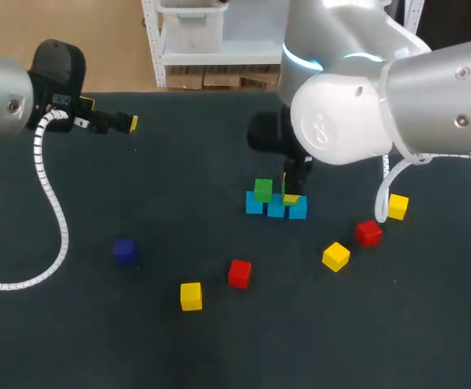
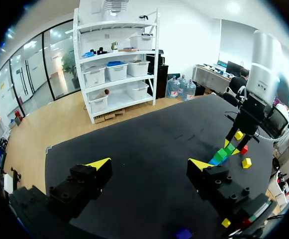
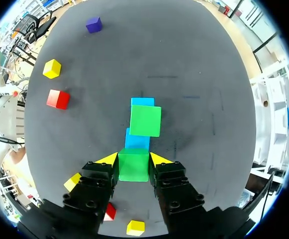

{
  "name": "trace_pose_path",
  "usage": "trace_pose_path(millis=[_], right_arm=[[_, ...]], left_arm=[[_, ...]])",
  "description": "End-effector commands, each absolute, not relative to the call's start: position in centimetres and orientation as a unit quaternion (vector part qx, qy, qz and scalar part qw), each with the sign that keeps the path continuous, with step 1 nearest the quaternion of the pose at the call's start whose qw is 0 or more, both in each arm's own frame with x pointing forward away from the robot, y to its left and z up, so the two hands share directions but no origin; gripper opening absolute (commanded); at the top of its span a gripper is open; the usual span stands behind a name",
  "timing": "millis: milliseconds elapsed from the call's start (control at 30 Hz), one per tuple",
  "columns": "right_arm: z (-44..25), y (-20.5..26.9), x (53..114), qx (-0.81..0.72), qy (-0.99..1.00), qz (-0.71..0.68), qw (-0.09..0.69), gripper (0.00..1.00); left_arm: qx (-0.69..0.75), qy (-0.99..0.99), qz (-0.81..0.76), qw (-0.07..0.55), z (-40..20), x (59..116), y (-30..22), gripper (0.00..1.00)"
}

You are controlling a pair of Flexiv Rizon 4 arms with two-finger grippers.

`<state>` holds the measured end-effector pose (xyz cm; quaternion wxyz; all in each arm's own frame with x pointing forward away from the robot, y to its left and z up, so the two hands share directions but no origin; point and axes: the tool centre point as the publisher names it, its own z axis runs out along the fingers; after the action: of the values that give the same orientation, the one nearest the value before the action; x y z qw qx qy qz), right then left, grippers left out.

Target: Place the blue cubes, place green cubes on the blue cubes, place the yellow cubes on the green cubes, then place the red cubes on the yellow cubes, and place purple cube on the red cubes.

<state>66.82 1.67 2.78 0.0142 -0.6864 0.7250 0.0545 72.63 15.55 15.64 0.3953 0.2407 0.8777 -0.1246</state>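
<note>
While the left gripper [image 2: 149, 164] hangs fingers apart at upper left, the right gripper [image 3: 134, 159] clamps a small green cube [image 3: 134, 168] above the light-blue cube row [image 1: 276, 207] at centre, beside another stacked green cube [image 1: 263, 190].

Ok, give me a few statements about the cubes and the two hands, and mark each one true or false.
1. The right hand is shut on a green cube. True.
2. The left hand holds a yellow cube. False: it is open and empty.
3. Another green cube already sits on the blue cubes. True.
4. The purple cube tops the stack. False: it lies alone on the table.
5. The red cubes are stacked on yellow ones. False: both lie singly on the table.
</note>
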Motion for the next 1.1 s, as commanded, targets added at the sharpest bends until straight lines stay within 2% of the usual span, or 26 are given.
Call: trace_pose_path(millis=[33, 267, 300, 367, 500, 633, 800, 867, 900, 933, 1000, 1100], right_arm=[[2.55, 1.74, 66.78, -0.686, 0.725, 0.053, 0.014, 0.00], [2.56, 1.90, 67.24, -0.683, 0.729, 0.050, 0.017, 0.00], [2.57, 1.92, 67.27, -0.682, 0.729, 0.050, 0.018, 0.07], [2.60, 1.96, 67.29, -0.681, 0.730, 0.050, 0.019, 0.13], [2.65, 2.00, 67.22, -0.682, 0.729, 0.050, 0.020, 0.14], [2.59, 2.04, 67.17, -0.684, 0.728, 0.047, 0.020, 0.22], [2.43, 1.94, 67.28, -0.686, 0.727, 0.041, 0.021, 0.23], [2.39, 1.88, 67.35, -0.683, 0.729, 0.039, 0.022, 0.38], [2.40, 1.87, 67.41, -0.681, 0.731, 0.038, 0.022, 0.72], [2.42, 1.85, 67.43, -0.681, 0.731, 0.039, 0.022, 0.93], [2.45, 1.82, 67.43, -0.681, 0.731, 0.040, 0.022, 1.00], [2.47, 1.79, 67.43, -0.681, 0.731, 0.040, 0.022, 1.00]], left_arm=[[0.244, 0.876, -0.130, 0.396, 15.59, 72.69, 15.81, 1.00], [0.244, 0.876, -0.130, 0.396, 15.59, 72.69, 15.81, 1.00], [0.244, 0.876, -0.130, 0.396, 15.59, 72.69, 15.81, 1.00], [0.244, 0.876, -0.130, 0.396, 15.59, 72.69, 15.81, 1.00], [0.244, 0.876, -0.130, 0.396, 15.59, 72.69, 15.81, 1.00], [0.244, 0.876, -0.130, 0.396, 15.59, 72.69, 15.81, 1.00], [0.244, 0.876, -0.130, 0.396, 15.59, 72.69, 15.81, 1.00], [0.244, 0.876, -0.130, 0.396, 15.59, 72.69, 15.81, 1.00], [0.244, 0.876, -0.130, 0.396, 15.59, 72.69, 15.81, 1.00], [0.244, 0.876, -0.130, 0.396, 15.59, 72.69, 15.81, 1.00], [0.244, 0.876, -0.130, 0.396, 15.59, 72.69, 15.81, 1.00], [0.244, 0.876, -0.130, 0.396, 15.59, 72.69, 15.81, 1.00]])
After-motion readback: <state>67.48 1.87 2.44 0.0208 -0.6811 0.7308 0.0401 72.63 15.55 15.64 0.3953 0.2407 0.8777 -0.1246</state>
